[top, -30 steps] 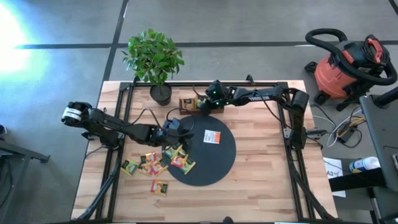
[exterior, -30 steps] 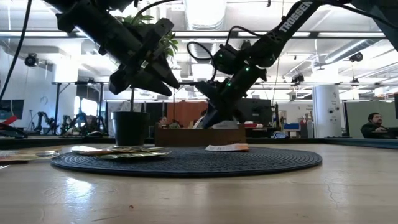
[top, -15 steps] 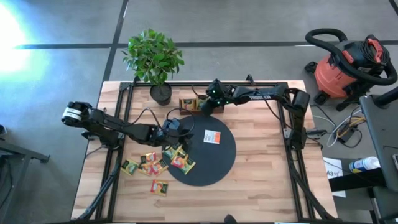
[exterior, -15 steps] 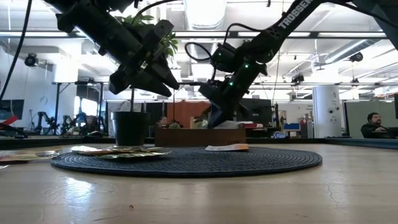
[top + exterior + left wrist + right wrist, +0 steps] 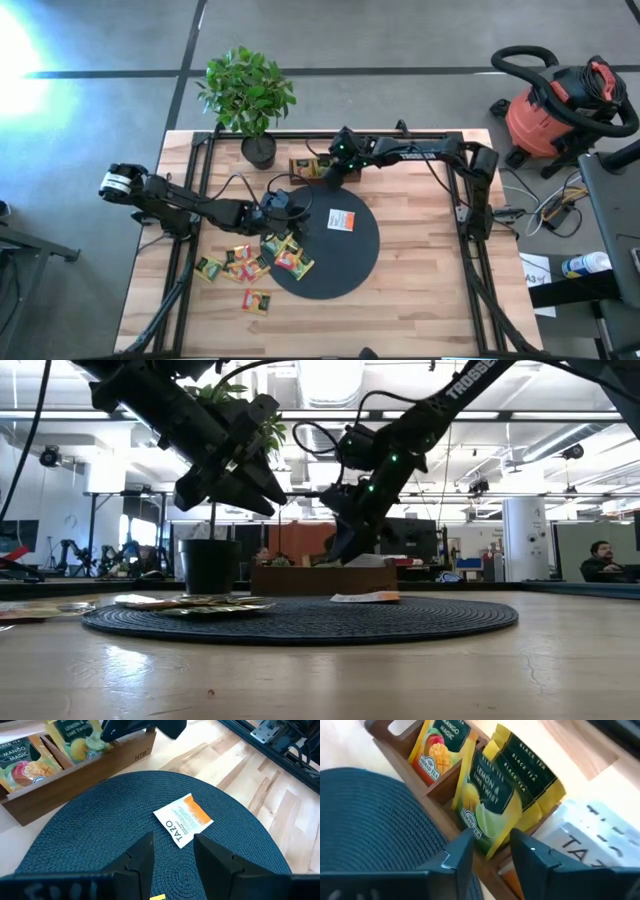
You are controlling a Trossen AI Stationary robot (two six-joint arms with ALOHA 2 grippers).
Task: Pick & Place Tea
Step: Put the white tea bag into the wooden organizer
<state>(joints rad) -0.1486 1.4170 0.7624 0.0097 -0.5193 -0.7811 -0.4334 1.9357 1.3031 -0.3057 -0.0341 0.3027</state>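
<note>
The right tool (image 5: 327, 174) hangs over the wooden tray (image 5: 305, 168) at the far edge of the black mat (image 5: 325, 243), not far from the potted plant (image 5: 250, 100). Its fingers (image 5: 461, 855) stand a little apart with nothing between them. Just past them, in the right wrist view, a green lemon sachet (image 5: 487, 807) stands upright in one compartment of the tray, with a stack of yellow black-tea sachets (image 5: 532, 780) behind it and an orange mango sachet (image 5: 437, 747) in the compartment on one side. White sachets stand in the compartment on the other side.

The left tool (image 5: 290, 213) hovers over the left edge of the mat, above the surface (image 5: 420, 290). Its fingers (image 5: 141, 857) are also a little apart and hold nothing. Ahead of them, a single white and orange sachet (image 5: 183, 820) lies flat on the mat, near the mat's middle in the high view and well apart from the tray.

A loose cluster of sachets (image 5: 287, 255), green, yellow and red, lies partly on the mat's left rim and partly on the bare wood beside it. One more sachet (image 5: 256, 301) lies apart from the cluster, nearer the front edge.

In the low view, both arms come down from above, and neither tool touches the mat.
</note>
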